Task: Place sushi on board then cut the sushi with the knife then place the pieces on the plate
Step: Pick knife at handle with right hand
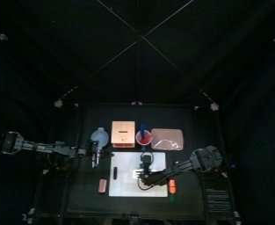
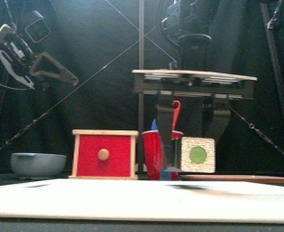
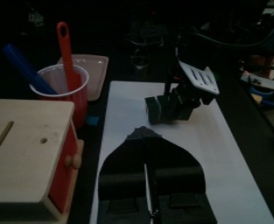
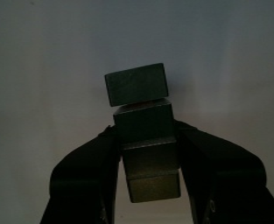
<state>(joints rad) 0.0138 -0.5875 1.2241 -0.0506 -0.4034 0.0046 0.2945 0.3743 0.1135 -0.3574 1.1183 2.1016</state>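
Right hand (image 4: 145,131) clamps the sushi roll (image 4: 139,87) over the white board (image 1: 126,185), black curtains (image 1: 137,53) behind.

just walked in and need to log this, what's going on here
The right gripper is clamped on the dark green sushi roll and holds it over the white board. Whether the roll touches the board cannot be told. The left gripper hangs empty, jaws shut, by the board's edge next to the wooden box. Both toy knives sit in the red cup, so cutting has not begun.
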